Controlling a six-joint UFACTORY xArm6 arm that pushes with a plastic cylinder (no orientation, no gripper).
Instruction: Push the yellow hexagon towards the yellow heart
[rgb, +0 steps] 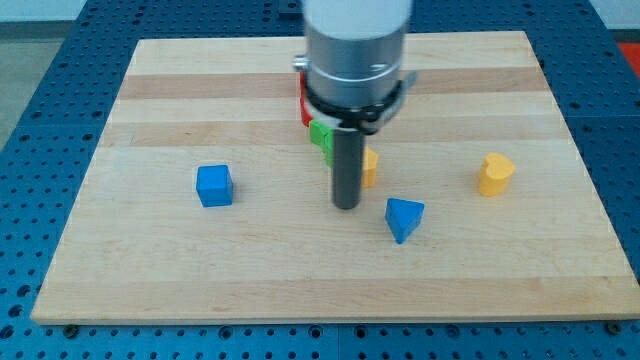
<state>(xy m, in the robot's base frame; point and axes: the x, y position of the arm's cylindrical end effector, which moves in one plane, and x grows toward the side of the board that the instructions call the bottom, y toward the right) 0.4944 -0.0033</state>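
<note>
My tip (346, 206) rests on the wooden board (160, 270) near its middle. A yellow block (371, 166) sits just right of the rod and close above the tip. The rod hides part of it. A second yellow block (495, 174), rounded and heart-shaped, stands alone far to the view's right of the tip. That one is the heart, so the one by the rod is the hexagon.
A green block (321, 137) and a red block (303, 104) sit just behind the rod, partly hidden by the arm. A blue cube (214, 186) lies to the view's left. A blue triangle (404, 218) lies right of and slightly below the tip.
</note>
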